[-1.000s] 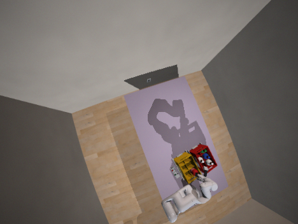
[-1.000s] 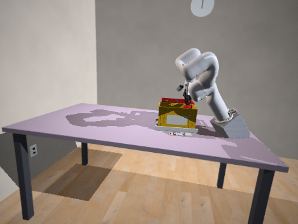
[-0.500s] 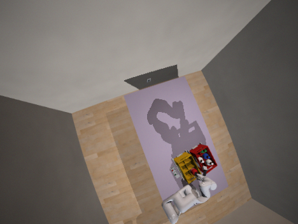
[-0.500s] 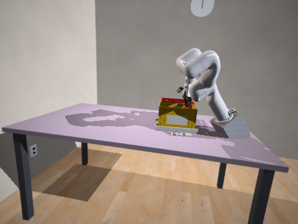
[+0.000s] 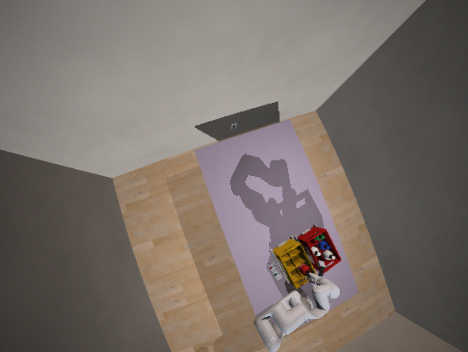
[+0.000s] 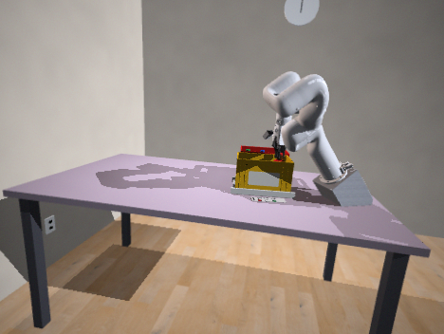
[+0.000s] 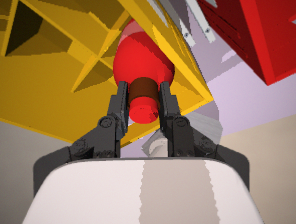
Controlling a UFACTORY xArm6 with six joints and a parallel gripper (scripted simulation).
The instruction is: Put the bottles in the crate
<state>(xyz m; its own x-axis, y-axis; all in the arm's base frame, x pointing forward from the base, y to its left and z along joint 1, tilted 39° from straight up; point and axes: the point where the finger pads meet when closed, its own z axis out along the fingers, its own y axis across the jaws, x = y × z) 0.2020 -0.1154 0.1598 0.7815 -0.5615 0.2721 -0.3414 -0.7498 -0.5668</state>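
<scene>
My gripper (image 7: 143, 92) is shut on the neck of a red bottle (image 7: 142, 70) and holds it upright, its body down in a corner compartment of the yellow crate (image 7: 75, 65). From above, the bottle (image 5: 305, 269) sits at the yellow crate's (image 5: 294, 256) corner nearest the arm. The red crate (image 5: 321, 251) beside it holds several bottles, with blue, green and white tops. The pick list (image 5: 273, 270) lies on the table on the yellow crate's far side from the red crate; it also shows in the side view (image 6: 268, 199). Its lines are too small to read.
The arm's base (image 6: 342, 185) stands on the table right of the crates. The yellow crate's inner dividers (image 7: 95, 60) surround the bottle closely. The red crate's wall (image 7: 250, 35) is near on the right.
</scene>
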